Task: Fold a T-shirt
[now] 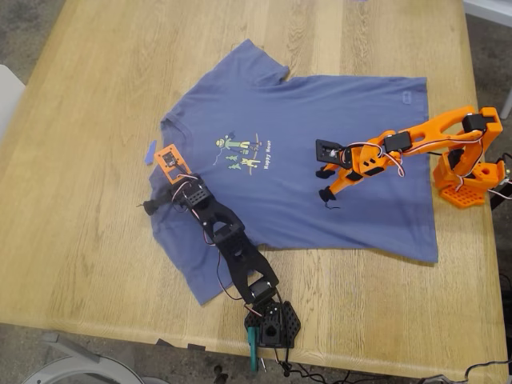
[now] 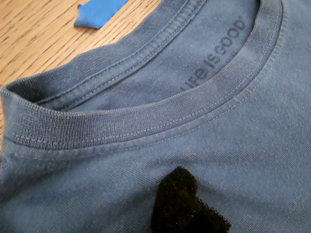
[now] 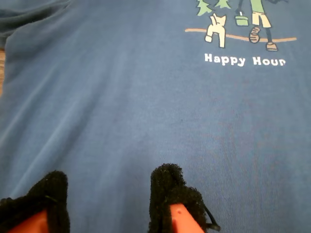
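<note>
The T-shirt (image 1: 320, 160) lies print up and spread flat on the table (image 1: 80, 200), collar toward the exterior view's left and hem toward its right, so its long axis runs across that view. One sleeve lies toward the far edge of the table, the other toward the near edge.

My first gripper (image 1: 156, 202), on the black arm, sits at the collar end, close to the tape scrap (image 1: 150, 152). Its wrist view shows the collar (image 2: 160, 114) just ahead and one dark pad (image 2: 182, 206) against the cloth below the neckband. The other finger is out of frame, so I cannot tell whether the jaws are apart or together.

My second gripper (image 1: 326, 182), on the orange arm, hangs over the belly of the shirt, between print and hem. Its pads (image 3: 167, 187) stand apart with bare cloth between them, and the print (image 3: 243, 34) lies ahead of the jaws.

Judgement: each arm is nearer one end of the long axis. The first is better placed for the collar end, the second for the hem end.
</note>
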Tool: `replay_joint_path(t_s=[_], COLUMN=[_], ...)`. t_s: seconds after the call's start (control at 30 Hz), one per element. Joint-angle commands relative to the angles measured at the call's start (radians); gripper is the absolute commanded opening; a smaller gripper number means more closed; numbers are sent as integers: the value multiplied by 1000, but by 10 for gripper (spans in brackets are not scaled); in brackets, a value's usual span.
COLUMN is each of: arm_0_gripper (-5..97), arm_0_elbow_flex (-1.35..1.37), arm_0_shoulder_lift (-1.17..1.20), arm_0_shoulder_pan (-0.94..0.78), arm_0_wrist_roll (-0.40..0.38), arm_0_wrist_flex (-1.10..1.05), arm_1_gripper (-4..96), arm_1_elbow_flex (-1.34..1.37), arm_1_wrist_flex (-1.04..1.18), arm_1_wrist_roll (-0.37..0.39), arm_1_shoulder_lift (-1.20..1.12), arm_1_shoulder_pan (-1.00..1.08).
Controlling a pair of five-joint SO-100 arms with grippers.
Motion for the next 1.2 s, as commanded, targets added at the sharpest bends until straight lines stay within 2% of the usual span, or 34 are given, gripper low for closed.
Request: replay_joint_path(t_s=[0.0,0.4,0.7,0.9,1.03,1.17], arm_0_gripper=[719,621,539,450,372,357], arm_0_elbow_flex=[-95,-97,-103,-103,-95,-98], arm_0_shoulder_lift=[5,-26,-31,-31,-38,-60], arm_0_shoulder_pan=[-23,-114,-198,-268,-268,-239], arm_0_wrist_roll=[14,14,-29,-46,-63,-69], arm_0_wrist_flex=[-38,11,64,72,72,72], arm_1_gripper=[253,247,240,237,235,235], arm_1_elbow_flex=[5,63,110,153,137,130], arm_1_wrist_flex=[-17,-15,3,2,-2,-23], arm_1_wrist_roll=[8,17,23,29,31,38], arm_1_shoulder_lift=[29,100,170,207,187,156], arm_1_shoulder_pan=[12,31,43,40,29,15])
